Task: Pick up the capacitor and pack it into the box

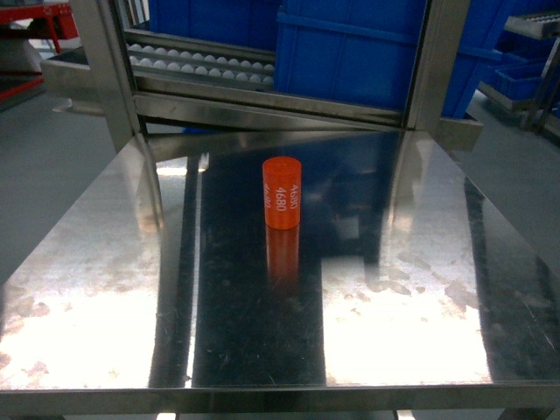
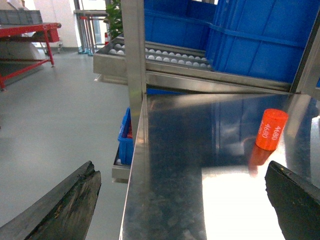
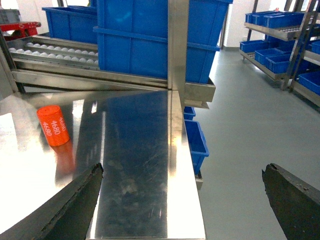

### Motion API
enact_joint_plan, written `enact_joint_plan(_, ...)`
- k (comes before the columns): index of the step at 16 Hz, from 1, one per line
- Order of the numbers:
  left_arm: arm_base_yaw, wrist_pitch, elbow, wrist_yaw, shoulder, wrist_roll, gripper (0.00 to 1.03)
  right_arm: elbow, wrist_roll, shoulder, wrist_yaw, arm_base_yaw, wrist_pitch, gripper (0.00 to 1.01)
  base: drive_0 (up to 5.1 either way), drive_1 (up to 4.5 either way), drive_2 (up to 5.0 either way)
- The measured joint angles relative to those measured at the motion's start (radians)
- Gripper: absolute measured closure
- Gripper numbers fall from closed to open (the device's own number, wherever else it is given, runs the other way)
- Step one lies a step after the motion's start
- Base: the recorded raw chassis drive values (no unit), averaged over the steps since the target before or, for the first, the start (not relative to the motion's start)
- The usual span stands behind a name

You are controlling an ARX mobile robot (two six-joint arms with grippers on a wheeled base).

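Observation:
An orange cylindrical capacitor (image 1: 282,192) with white "4680" print stands upright near the middle of the steel table (image 1: 105,289). The left wrist view has the capacitor (image 2: 271,129) at the right, and the right wrist view has the capacitor (image 3: 52,125) at the left. My left gripper (image 2: 182,192) is open over the table's left edge, nothing between its dark fingers (image 2: 65,205). Over the table's right edge my right gripper (image 3: 182,192) is open too, holding nothing. Neither gripper shows in the head view. The box is out of view.
Big blue plastic bins (image 1: 350,52) sit on a roller rack (image 1: 201,66) behind the table, between steel posts (image 1: 105,61). Smaller blue bins (image 3: 195,142) sit low beside the table's right edge, and shelving with blue bins (image 3: 280,40) stands further right. A red frame (image 2: 30,40) stands far left.

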Motion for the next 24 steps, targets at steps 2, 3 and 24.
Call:
enact_joint_plan(2,0.0,0.0,0.0,0.0,0.0,0.0,0.05,0.0,0.0,0.0,0.0,0.0,0.0,0.03,0.0,0.0,0.0)
enact_joint_plan(3,0.0,0.0,0.0,0.0,0.0,0.0,0.05,0.0,0.0,0.0,0.0,0.0,0.0,0.03,0.0,0.0,0.0)
enact_joint_plan(24,-0.256,0.86,0.345,-0.17,1.32,-0.047,0.05,0.0,0.0,0.0,0.0,0.0,0.0,0.03,0.0,0.0,0.0)
